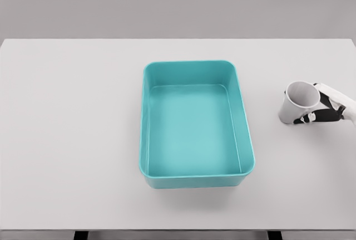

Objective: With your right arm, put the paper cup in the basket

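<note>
A white paper cup (296, 103) stands on the table to the right of the basket, tilted slightly with its open mouth up and toward the right. My right hand (321, 107) comes in from the right edge and has its fingers (315, 117) curled around the cup's right side. The teal rectangular basket (146, 128) sits in the middle of the table, and nothing lies inside it. A gap of bare table separates the cup from the basket's right wall. My left arm is out of sight.
The white table (67, 140) spreads wide to the left of the basket and ends at a front edge near the bottom of the picture. Grey wall fills the background.
</note>
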{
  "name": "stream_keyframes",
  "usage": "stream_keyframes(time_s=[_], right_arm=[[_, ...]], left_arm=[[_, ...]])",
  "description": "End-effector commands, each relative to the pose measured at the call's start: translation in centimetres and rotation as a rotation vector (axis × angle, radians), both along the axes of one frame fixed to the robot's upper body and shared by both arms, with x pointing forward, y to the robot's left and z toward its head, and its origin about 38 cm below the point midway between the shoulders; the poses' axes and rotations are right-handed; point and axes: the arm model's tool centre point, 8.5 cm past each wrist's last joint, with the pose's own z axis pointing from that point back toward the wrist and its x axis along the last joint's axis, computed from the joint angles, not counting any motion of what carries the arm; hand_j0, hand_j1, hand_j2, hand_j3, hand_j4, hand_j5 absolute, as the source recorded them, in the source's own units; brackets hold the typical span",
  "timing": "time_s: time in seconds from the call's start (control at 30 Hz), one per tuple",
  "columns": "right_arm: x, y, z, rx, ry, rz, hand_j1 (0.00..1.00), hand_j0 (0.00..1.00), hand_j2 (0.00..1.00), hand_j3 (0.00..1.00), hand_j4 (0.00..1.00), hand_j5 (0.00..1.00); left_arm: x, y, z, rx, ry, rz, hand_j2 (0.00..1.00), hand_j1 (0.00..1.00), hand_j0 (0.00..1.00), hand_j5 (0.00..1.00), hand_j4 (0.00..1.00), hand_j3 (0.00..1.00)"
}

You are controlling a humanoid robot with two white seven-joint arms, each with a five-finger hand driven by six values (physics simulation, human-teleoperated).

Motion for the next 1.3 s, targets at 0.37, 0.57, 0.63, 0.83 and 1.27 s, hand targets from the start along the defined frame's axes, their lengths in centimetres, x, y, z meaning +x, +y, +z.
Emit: stream_keyframes(time_s=[0.37,0.57,0.63,0.83,1.27], right_arm=[[1.5,1.9,5.2,0.058,-0.12,0.054,0.54,0.54,0.54,0.54,0.54,0.54],[2.0,5.4,10.6,0.114,-0.235,0.164,0.54,0.54,0.54,0.54,0.54,0.54],[2.0,7.3,11.9,0.122,-0.265,0.226,0.54,0.54,0.54,0.54,0.54,0.54],[1.3,11.9,13.8,0.14,-0.324,0.368,0.54,0.54,0.54,0.54,0.54,0.54],[2.2,21.7,14.5,0.192,-0.404,0.602,0.55,0.55,0.55,0.55,0.55,0.55]], left_arm=[[0.0,0.0,0.0,0.001,0.0,0.0,1.0,1.0,1.0,1.0,1.0,1.0],[0.0,0.0,0.0,0.001,0.0,0.0,1.0,1.0,1.0,1.0,1.0,1.0],[0.0,0.0,0.0,0.001,0.0,0.0,1.0,1.0,1.0,1.0,1.0,1.0],[0.0,0.0,0.0,0.001,0.0,0.0,1.0,1.0,1.0,1.0,1.0,1.0],[0.0,0.0,0.0,0.001,0.0,0.0,1.0,1.0,1.0,1.0,1.0,1.0]])
